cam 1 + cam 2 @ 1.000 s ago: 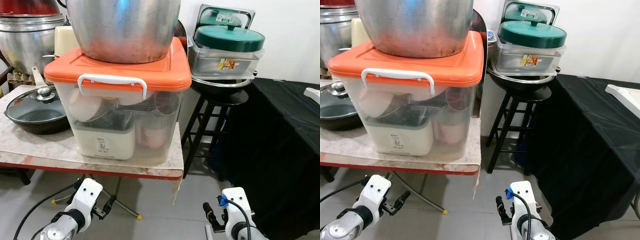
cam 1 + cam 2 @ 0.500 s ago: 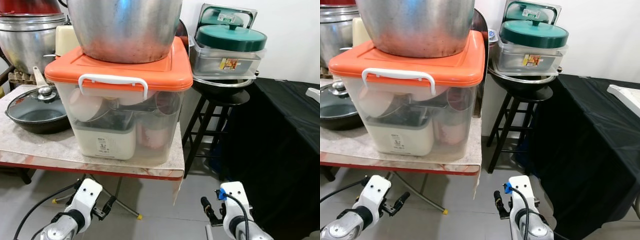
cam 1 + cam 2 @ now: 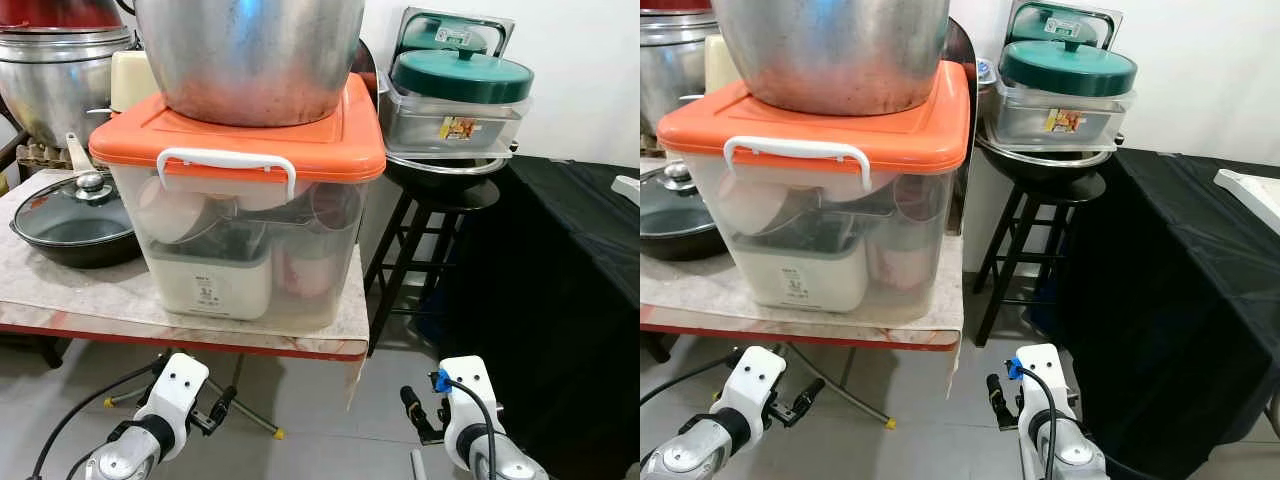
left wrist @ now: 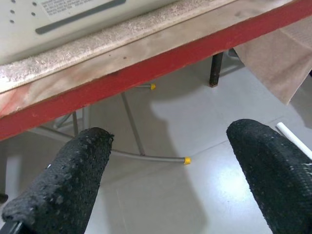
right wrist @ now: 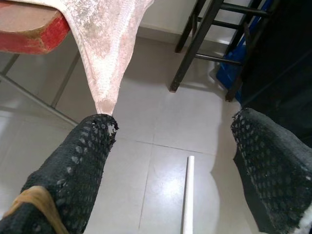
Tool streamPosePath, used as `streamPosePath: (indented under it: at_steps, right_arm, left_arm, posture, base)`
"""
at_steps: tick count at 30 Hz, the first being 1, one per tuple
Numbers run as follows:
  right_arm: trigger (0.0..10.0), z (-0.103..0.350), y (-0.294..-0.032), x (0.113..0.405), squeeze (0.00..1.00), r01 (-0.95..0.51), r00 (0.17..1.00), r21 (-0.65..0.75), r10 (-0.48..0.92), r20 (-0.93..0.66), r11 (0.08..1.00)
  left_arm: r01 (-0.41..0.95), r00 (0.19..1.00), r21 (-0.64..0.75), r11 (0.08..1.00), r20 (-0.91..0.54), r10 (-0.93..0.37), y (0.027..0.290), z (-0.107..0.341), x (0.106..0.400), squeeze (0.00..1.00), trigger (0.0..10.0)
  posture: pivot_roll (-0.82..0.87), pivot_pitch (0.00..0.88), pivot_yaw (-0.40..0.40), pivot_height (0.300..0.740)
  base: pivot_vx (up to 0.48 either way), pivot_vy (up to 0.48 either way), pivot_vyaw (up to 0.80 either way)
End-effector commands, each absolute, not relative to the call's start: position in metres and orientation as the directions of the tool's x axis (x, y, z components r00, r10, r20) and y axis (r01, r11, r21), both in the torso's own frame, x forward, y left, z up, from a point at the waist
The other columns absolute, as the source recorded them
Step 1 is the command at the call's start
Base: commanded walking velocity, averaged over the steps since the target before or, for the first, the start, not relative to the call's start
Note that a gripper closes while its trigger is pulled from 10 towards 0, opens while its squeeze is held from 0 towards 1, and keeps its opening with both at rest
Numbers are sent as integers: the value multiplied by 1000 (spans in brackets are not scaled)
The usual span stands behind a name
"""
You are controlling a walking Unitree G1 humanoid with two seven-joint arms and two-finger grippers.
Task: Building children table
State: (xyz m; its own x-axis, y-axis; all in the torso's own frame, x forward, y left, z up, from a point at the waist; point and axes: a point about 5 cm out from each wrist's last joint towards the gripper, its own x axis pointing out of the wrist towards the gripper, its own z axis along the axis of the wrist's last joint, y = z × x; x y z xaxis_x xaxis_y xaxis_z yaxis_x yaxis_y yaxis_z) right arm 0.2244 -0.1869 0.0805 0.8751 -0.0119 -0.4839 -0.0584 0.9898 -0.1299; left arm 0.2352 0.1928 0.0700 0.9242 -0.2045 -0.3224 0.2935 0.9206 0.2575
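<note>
Clutter fills the marble-topped counter with a red edge [image 3: 120,305]: a clear plastic storage bin with an orange lid and white handle [image 3: 245,215] sits at its right front corner, packed with crockery and a cream appliance, and a large steel pot [image 3: 250,55] is stacked on the lid, probably to save space. A black lidded frying pan [image 3: 72,220] rests toward the counter's left edge. Just right of the counter, a dark wooden stool [image 3: 425,235] carries a wok, a steel tray and a green lid [image 3: 462,75], and a black-draped table [image 3: 575,260] stands beyond it.

Both arms hang low over the grey tiled floor, in front of the counter's front edge. The left end effector [image 4: 170,185] has its two black fingers spread wide with nothing between them, looking under the red edge at the counter's folding metal legs. The right end effector [image 5: 170,180] is likewise spread and empty, beside the hanging corner of the pink cloth.

No assembled children's table can be made out. A thin white rod [image 5: 187,192] lies on the floor between the right fingers; it may be a part, though that is a guess. The build looks hardly begun.
</note>
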Motion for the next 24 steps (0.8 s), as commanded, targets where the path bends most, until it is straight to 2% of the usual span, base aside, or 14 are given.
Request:
streamPosePath:
  at_steps: [1, 5, 11, 24]
  right_arm:
    - [10000, 82, -188, 224, 0, -47, 876, -120, -16, -482, 992]
    - [10000, 83, -188, 226, 0, -48, 877, -121, -17, -480, 991]
    - [10000, 83, -188, 226, 0, -49, 878, -122, -16, -479, 991]
    - [10000, 84, -188, 227, 0, -50, 878, -122, -15, -479, 991]
  left_arm:
    - [299, 928, 253, 920, -300, -219, 189, 74, 236, 0, 10000]
    - [297, 932, 249, 922, -285, -223, 187, 76, 238, 0, 10000]
    - [292, 934, 251, 923, -282, -220, 187, 77, 239, 0, 10000]
    - [275, 942, 237, 932, -259, -212, 186, 79, 240, 0, 10000]
  posture:
    - [52, 0, -81, 740]
    - [52, 0, -82, 740]
    - [53, 0, -86, 740]
    - [50, 0, -86, 740]
  base:
    - [0, 0, 0]
    - [0, -232, 0]
    - [0, -480, 0]
    - [0, 0, 0]
